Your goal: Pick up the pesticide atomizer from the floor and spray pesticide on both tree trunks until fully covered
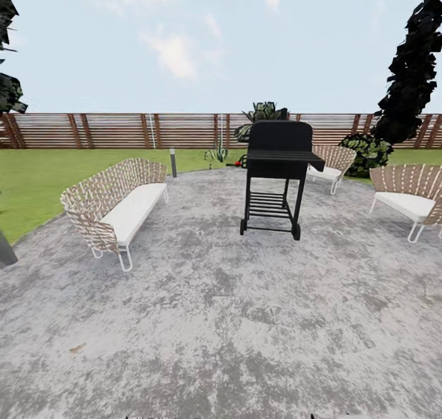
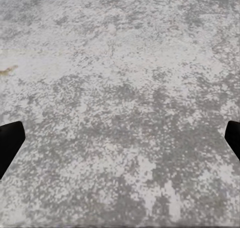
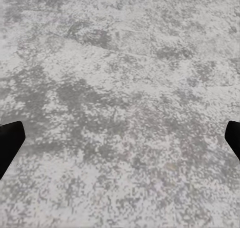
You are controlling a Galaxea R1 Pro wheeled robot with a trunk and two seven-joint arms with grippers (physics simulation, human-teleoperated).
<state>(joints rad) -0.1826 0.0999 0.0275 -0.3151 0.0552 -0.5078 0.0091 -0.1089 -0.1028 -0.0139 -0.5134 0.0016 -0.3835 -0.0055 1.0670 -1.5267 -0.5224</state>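
A: Left end effector?
B: Fingers spread wide, holding nothing, grey mottled patio floor beneath.
A: Right end effector?
B: Same: wide apart, bare paving below.
A: Ahead of them?
B: Black grill, woven sofa, two chairs, lawn, slat fence, dark cypress.
A: Pesticide atomizer?
B: Cannot tell; a small red-and-black speck lies left of the grill, far ahead.

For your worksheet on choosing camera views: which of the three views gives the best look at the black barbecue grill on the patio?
The head view: the black grill stands whole on the grey paving, between the woven bench and chairs. Both wrist views look down on mottled paving.
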